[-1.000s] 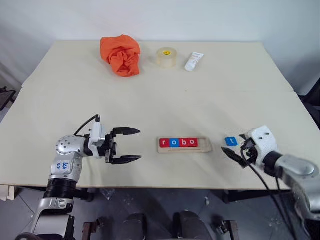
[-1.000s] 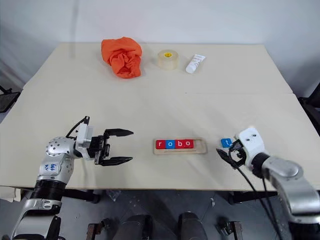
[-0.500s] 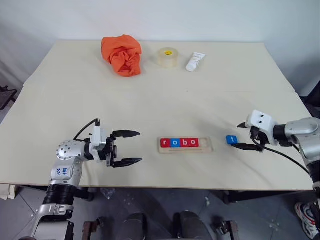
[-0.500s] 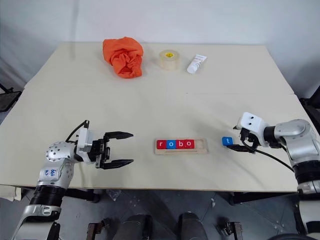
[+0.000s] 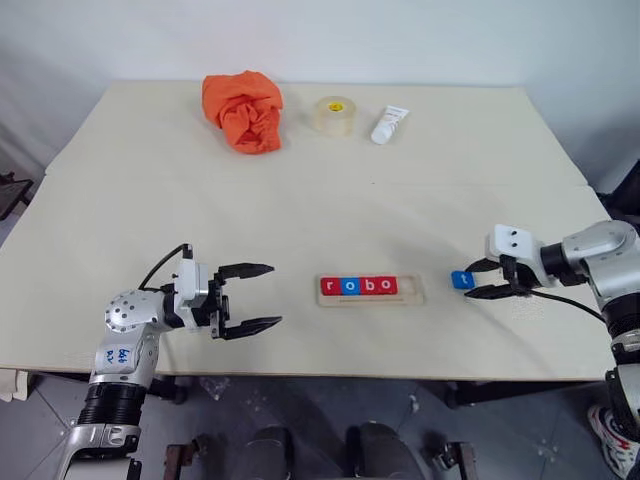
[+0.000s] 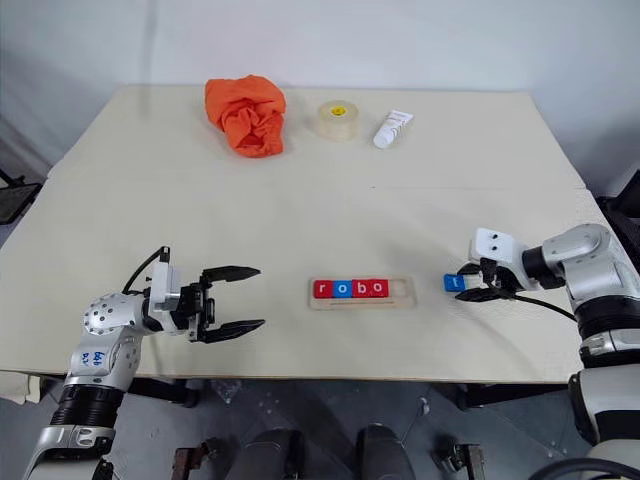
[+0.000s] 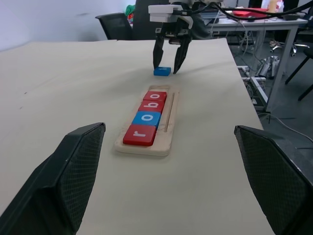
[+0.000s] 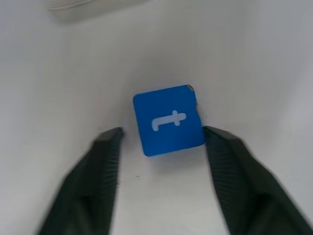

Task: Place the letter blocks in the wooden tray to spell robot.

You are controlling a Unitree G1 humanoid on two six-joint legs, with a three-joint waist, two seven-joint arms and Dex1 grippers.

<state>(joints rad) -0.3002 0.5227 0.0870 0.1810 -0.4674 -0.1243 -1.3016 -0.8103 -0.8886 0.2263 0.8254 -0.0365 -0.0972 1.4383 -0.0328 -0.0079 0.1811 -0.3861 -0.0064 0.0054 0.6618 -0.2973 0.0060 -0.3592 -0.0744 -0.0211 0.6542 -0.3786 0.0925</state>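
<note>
Looking down from the head views: pale table (image 5: 300, 200) with wooden tray (image 5: 370, 290) near the front edge, holding four letter blocks (image 5: 358, 286) reading r, o, b, o — red, blue, red, red; rightmost slot of the tray bare. Blue t block (image 5: 461, 280) flat on the table, just right of the tray, apart from it. Right gripper (image 5: 478, 279) at the t block from the right, fingers either side of it, part closed; contact not clear from here. Left gripper (image 5: 262, 297) well left of the tray, level, pointing toward it, fingers spread wide, holding nothing. Far side of table: crumpled orange cloth (image 5: 241, 109), tape roll (image 5: 333, 114), white tube (image 5: 388, 124), all well apart from tray and blocks. Nothing between t block and tray.

Left wrist view: own two black fingers (image 7: 63, 181) far apart, nothing between them. Tray (image 7: 168, 132) lengthwise ahead, r block nearest. Beyond its far end, t block (image 7: 162, 71) with the right gripper (image 7: 167, 61) coming down over it, tips straddling it. Chairs and desks past the table edge.

Right wrist view: t block (image 8: 168, 119) centred between the two fingers (image 8: 105, 161), one edge close to or touching one finger, small gap at the other; block flat on the table, not lifted. Corner of the tray (image 8: 88, 7) just ahead of the block.
</note>
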